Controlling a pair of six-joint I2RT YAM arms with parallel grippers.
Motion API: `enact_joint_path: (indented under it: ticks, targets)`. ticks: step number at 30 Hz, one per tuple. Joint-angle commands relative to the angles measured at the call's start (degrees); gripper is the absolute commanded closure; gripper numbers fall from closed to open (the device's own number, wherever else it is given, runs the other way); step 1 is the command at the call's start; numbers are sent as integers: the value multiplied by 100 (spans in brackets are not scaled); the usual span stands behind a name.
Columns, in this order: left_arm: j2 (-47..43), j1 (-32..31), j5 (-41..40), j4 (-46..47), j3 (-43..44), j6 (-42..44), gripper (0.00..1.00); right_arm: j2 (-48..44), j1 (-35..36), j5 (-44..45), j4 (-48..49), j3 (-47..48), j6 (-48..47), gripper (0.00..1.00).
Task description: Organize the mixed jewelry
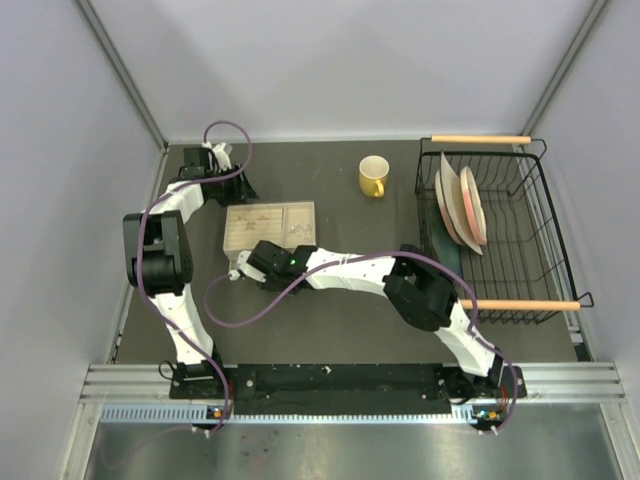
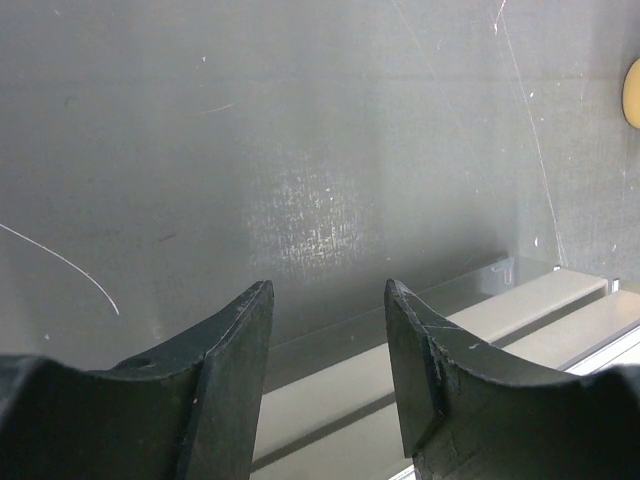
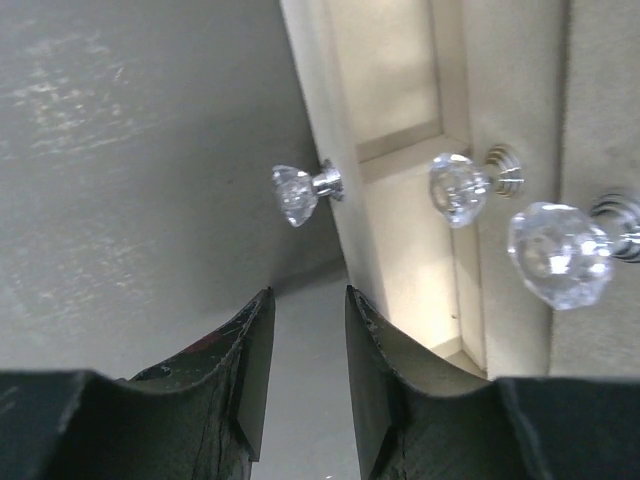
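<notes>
Copper-coloured small pieces lie in the left compartment of the cream jewelry box, and a silvery cluster lies in its right compartment; both are too small to detail. The box sits on the dark worktop, just ahead and to the left of the right hand, which is low at the box's near edge. Its fingers stand a narrow gap apart, gripping nothing. One crystal knob on the box front is just beyond their tips. The left hand, just beyond the box, faces the wall, fingers apart and empty. A yellow mug stands well apart from both hands.
</notes>
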Motion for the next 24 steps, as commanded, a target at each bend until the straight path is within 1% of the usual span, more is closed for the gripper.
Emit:
enact_joint_path:
  ticks: [1, 11, 19, 24]
  targets:
    - [153, -71, -124, -258, -90, 132, 47, 48, 3, 561, 535, -45, -22, 66]
    - [171, -71, -124, -240, -73, 140, 47, 180, 12, 1317, 1010, -72, -118, 66]
    - [215, -71, -98, -249, -46, 114, 47, 286, 12, 1484, 1177, -10, -83, 66]
    - [180, -71, -107, -249, -37, 123, 47, 102, 21, 1405, 1125, -142, -22, 65]
